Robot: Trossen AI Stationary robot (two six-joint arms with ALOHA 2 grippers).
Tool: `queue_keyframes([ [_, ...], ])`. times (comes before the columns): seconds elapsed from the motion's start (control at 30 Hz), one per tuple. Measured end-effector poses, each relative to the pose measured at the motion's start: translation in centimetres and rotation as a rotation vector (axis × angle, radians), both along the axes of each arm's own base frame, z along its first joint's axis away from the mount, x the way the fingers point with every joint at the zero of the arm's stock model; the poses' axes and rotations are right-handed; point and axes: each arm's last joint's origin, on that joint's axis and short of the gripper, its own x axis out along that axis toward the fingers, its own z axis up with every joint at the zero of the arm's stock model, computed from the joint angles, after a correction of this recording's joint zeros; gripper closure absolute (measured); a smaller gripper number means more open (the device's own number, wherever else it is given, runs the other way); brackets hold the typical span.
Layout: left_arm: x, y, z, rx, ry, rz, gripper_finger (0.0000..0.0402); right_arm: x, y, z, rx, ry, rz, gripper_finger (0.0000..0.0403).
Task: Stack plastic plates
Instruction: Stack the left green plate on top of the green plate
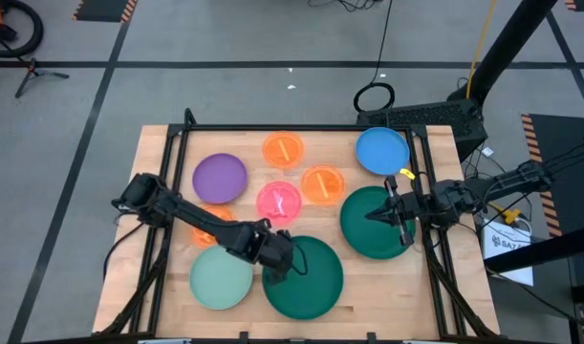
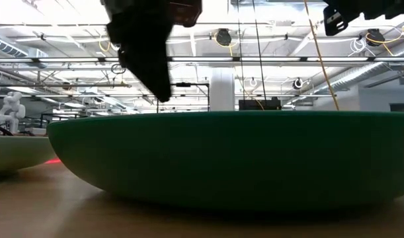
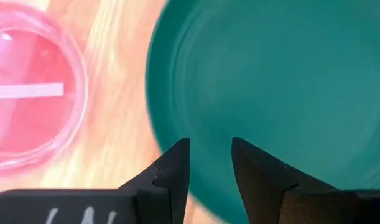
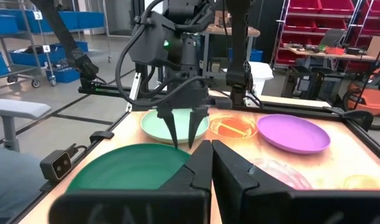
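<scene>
Two large dark green plates lie on the wooden table, one near the front edge [image 1: 311, 282] and one at the right [image 1: 368, 229]. My left gripper [image 3: 210, 142] is open. Its fingers are above the near green plate's rim [image 3: 153, 118] on the side toward the mint plate; the right wrist view also shows this gripper [image 4: 183, 144]. My right gripper [image 4: 209, 149] is shut and hangs over the right green plate. Mint [image 1: 222, 277], purple [image 1: 220, 177] and blue [image 1: 382, 151] plates lie flat on the table.
Two orange plates [image 1: 282, 148] [image 1: 322, 183] lie toward the back middle. A third orange plate [image 1: 205, 229] is partly hidden under my left arm. The pink plate [image 1: 279, 201] lies in the middle. A dark frame [image 1: 301, 127] borders the table.
</scene>
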Motion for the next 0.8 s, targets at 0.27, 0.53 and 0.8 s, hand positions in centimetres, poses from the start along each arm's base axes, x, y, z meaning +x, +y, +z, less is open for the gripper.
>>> queue_keyframes([
  [0.27,-0.3,-0.5,-0.1,0.054,0.026,-0.145,0.0277,0.0,0.0,-0.2,-0.015,0.018,0.0,0.0401],
  [0.53,-0.3,0.0,-1.4,-0.004,0.017,-0.127,0.0282,-0.2,0.4,-0.5,-0.075,0.037,0.036,0.0401],
  [0.8,0.5,1.2,-1.2,-0.049,-0.025,-0.091,0.031,-0.3,0.7,-0.5,-0.082,0.035,0.015,0.0401],
])
